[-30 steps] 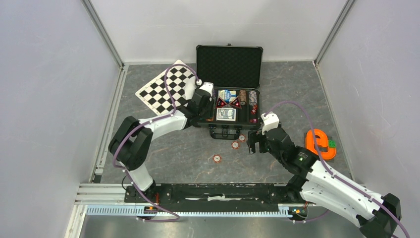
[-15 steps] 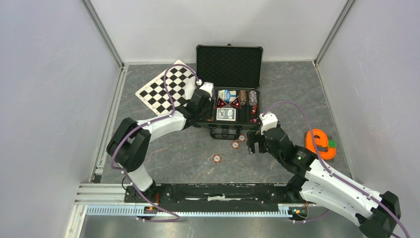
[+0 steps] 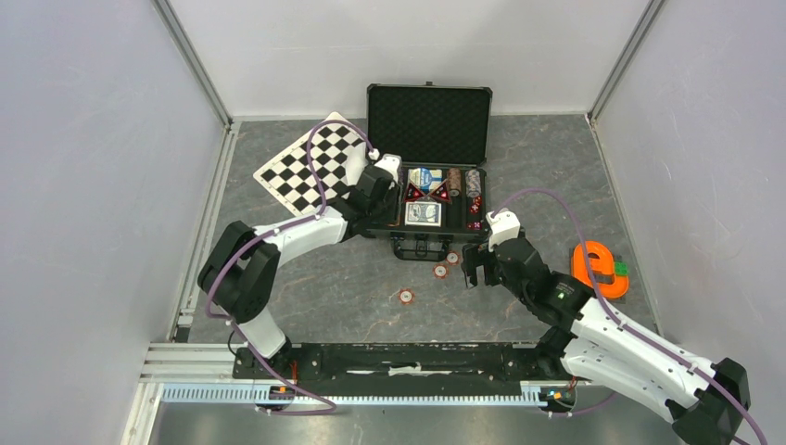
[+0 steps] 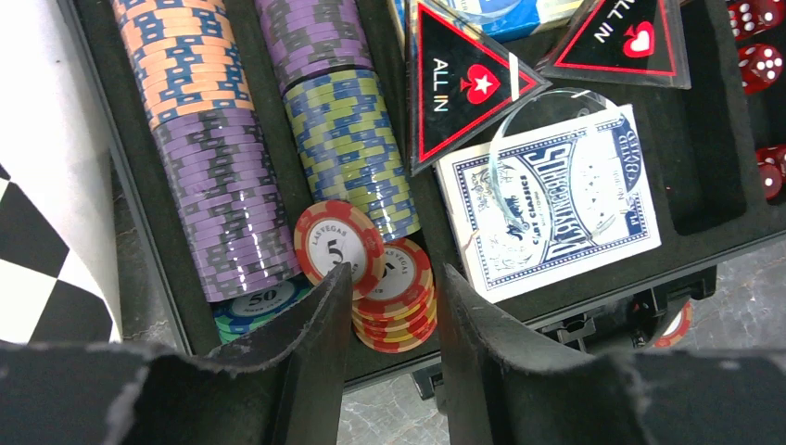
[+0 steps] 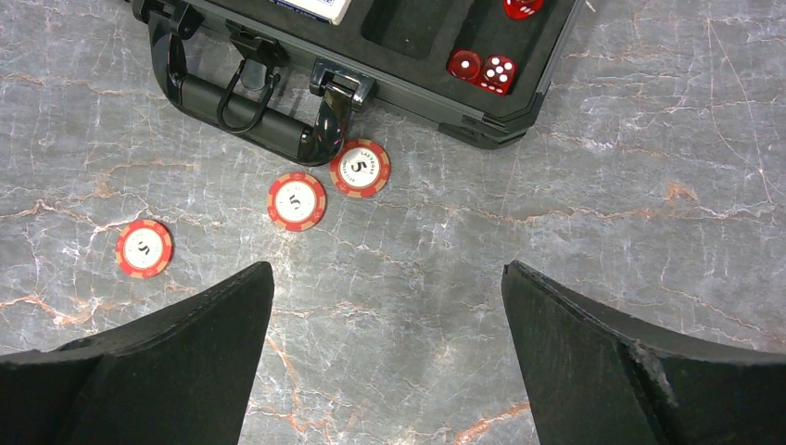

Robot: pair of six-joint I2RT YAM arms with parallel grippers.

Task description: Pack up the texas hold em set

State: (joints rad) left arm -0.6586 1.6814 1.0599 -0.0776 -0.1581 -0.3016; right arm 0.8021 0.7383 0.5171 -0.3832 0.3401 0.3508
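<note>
The black case (image 3: 428,123) lies open at the back, with foam lining and a handle (image 5: 246,102). Its trays hold rows of striped poker chips (image 4: 218,158), a card deck (image 4: 547,199), triangular "ALL IN" buttons (image 4: 459,88) and red dice (image 4: 760,60). My left gripper (image 4: 394,269) hovers open over a short stack of red chips (image 4: 399,301) at the tray's near end. A red "5" chip (image 4: 338,243) leans there by the left fingertip. Three red chips (image 5: 360,168) (image 5: 297,201) (image 5: 144,248) lie on the table before the handle. My right gripper (image 5: 386,269) stands wide open above the table beside them.
A black-and-white checkered board (image 3: 310,165) lies left of the case, under my left arm. An orange object (image 3: 598,269) sits at the right near my right arm. Grey walls enclose the marbled table (image 3: 352,297).
The left gripper's jaws have narrowed a little over the red chip stack. Both arms have hardly moved.
</note>
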